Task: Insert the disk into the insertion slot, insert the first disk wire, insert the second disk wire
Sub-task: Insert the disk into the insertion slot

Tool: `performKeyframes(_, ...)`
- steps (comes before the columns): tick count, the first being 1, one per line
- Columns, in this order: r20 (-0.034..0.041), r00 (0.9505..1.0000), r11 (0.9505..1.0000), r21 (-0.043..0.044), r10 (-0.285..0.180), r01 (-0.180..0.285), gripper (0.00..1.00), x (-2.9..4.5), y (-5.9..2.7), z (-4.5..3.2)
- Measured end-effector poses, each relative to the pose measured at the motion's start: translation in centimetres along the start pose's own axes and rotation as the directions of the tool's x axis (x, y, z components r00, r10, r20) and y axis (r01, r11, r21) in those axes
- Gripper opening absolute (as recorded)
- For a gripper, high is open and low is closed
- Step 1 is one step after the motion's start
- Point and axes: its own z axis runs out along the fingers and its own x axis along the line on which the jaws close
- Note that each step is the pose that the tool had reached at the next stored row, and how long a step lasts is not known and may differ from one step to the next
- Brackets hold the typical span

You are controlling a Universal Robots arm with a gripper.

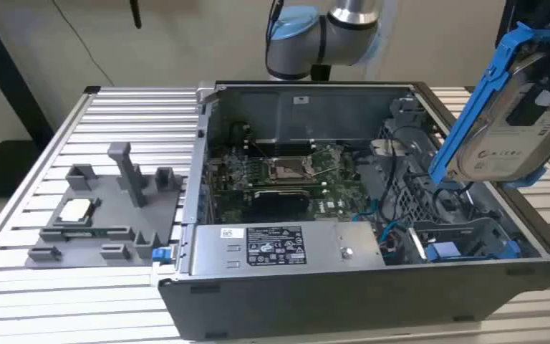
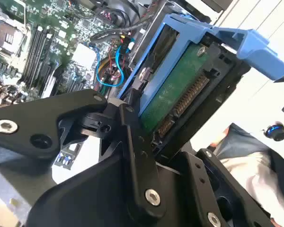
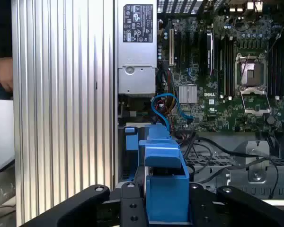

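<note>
Currently: gripper (image 3: 165, 196) pinches the disk (image 1: 506, 125), long axis steeply tilted, upper right of exterior view; insertion slot (image 1: 461, 233) lies below it, lower right, apart.

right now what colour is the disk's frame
Bright blue; the frame of the disk shows best in the exterior view.

The exterior view looks down at a slant, from fairly near, over one long side of the open computer case (image 1: 351, 287) lying on the ribbed desk (image 1: 26, 287). The first wrist view faces straight down past the hand (image 3: 166, 203) onto the motherboard (image 3: 227, 71) and the desk beside the case. The second wrist view sits close behind the hand and looks obliquely along the held disk (image 2: 180, 94). All three views share the motherboard and the disk.
</note>
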Motion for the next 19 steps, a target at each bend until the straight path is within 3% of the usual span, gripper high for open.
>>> performKeyframes(19,0.0001,1.0,1.0,0.0,0.0,0.0,0.33,0.0,-0.02,0.39)
